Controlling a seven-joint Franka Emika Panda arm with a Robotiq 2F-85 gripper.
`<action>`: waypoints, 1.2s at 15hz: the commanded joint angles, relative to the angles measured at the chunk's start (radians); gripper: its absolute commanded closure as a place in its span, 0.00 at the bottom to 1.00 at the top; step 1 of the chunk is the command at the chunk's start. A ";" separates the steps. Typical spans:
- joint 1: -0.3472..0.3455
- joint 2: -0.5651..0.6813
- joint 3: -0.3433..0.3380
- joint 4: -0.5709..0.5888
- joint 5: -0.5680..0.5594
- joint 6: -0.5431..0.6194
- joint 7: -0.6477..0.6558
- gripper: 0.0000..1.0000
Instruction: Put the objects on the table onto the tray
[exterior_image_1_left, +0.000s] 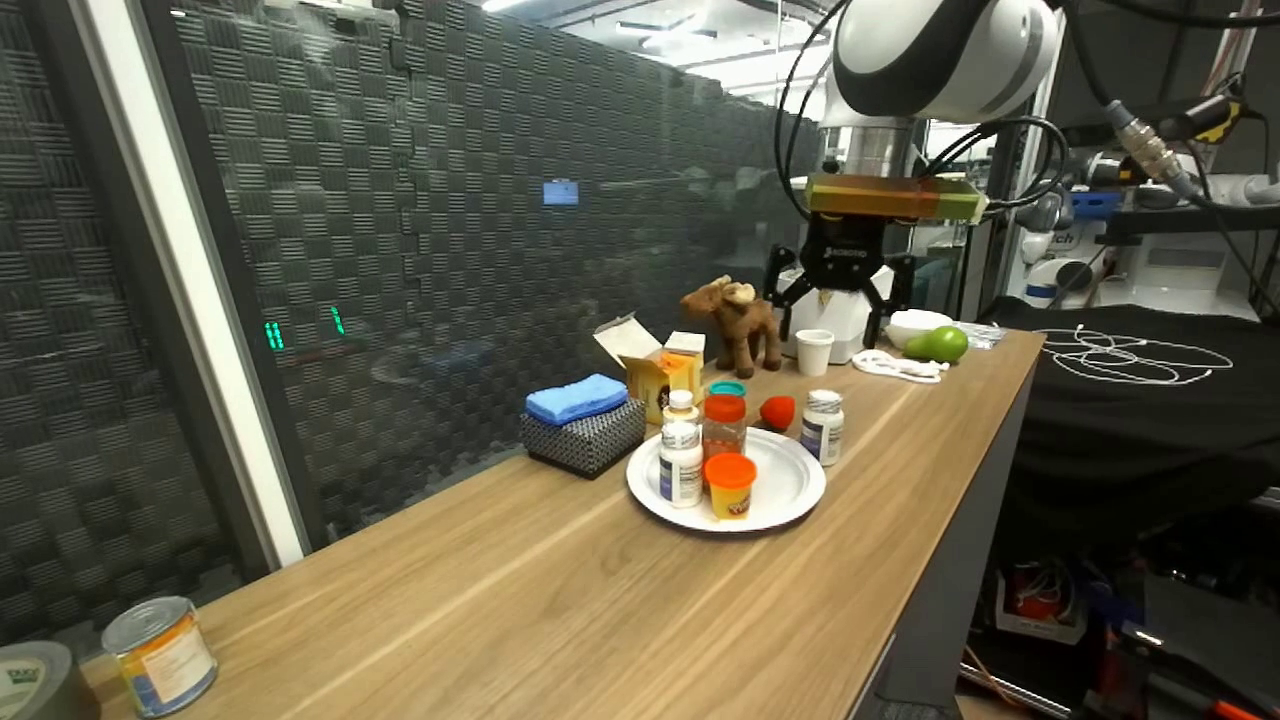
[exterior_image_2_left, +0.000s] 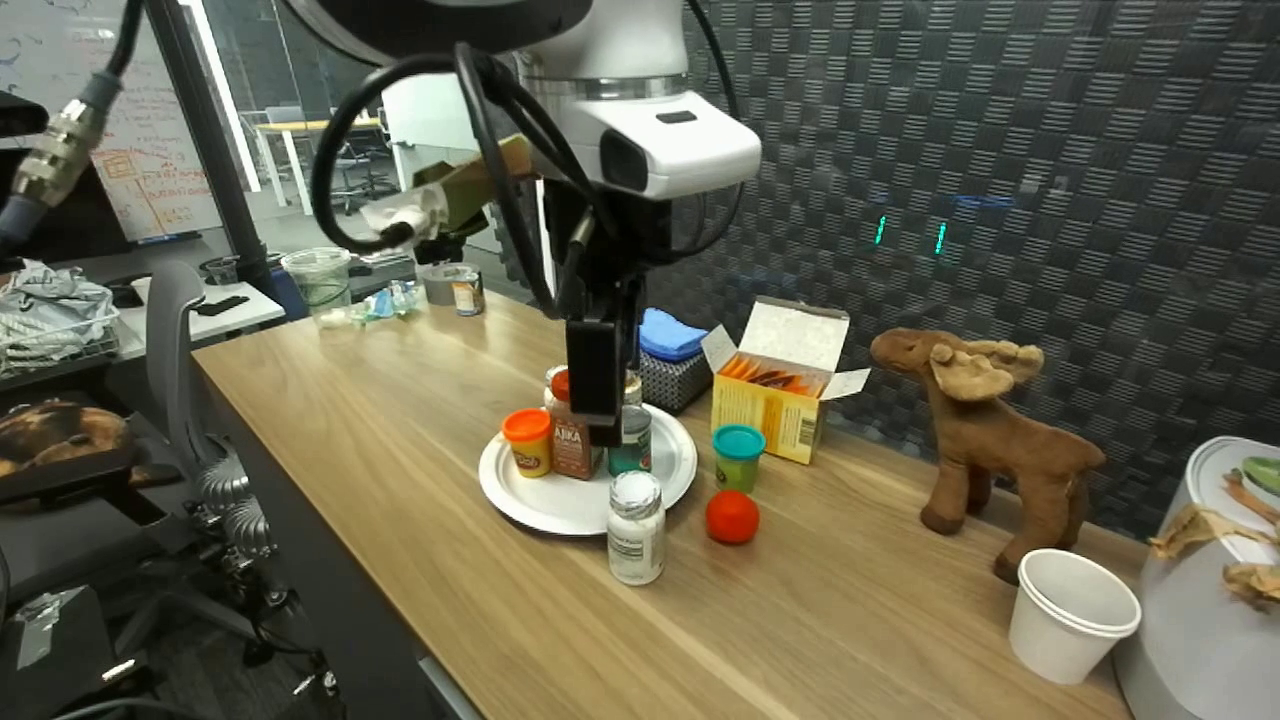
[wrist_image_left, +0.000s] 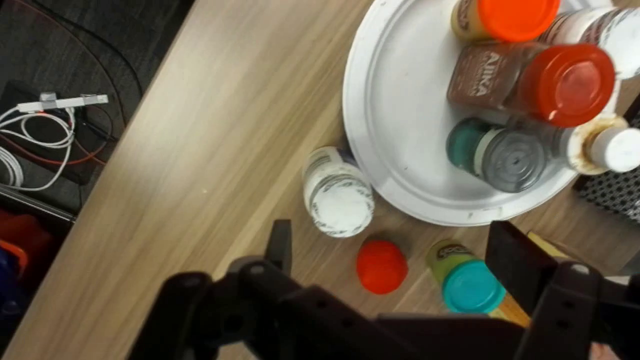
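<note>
The tray in view is a round white plate (wrist_image_left: 362, 95). On it stand an orange-lidded yellow tub (exterior_image_1_left: 731, 487), a red-capped jar (exterior_image_2_left: 573, 440), a grey-lidded green jar (wrist_image_left: 515, 160), a white bottle (exterior_image_1_left: 681, 468) and a small white-capped bottle (wrist_image_left: 615, 150). Off the plate, a white pill bottle (wrist_image_left: 341, 202) stands upright by its rim. A red ball (wrist_image_left: 381, 266) and a teal-lidded green tub (wrist_image_left: 472, 287) sit nearby on the table. They also show in both exterior views. My gripper (wrist_image_left: 390, 235) is open and empty above them; its fingers (exterior_image_2_left: 600, 425) hide part of the plate's items.
A yellow open box (exterior_image_2_left: 770, 410), a black patterned box (exterior_image_1_left: 590, 440) with a blue cloth (exterior_image_1_left: 577, 399), a plush moose (exterior_image_2_left: 1000, 440) and white cups (exterior_image_2_left: 1070, 615) stand around. A green fruit (exterior_image_1_left: 940, 344) and a white cord (exterior_image_1_left: 900, 367) lie farther along; a can (exterior_image_1_left: 160, 655) sits at the opposite end.
</note>
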 joint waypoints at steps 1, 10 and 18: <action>-0.035 0.066 -0.020 0.044 0.041 -0.012 -0.020 0.00; -0.048 0.203 -0.022 0.131 0.158 -0.049 -0.080 0.00; -0.044 0.208 -0.019 0.122 0.188 -0.066 -0.098 0.18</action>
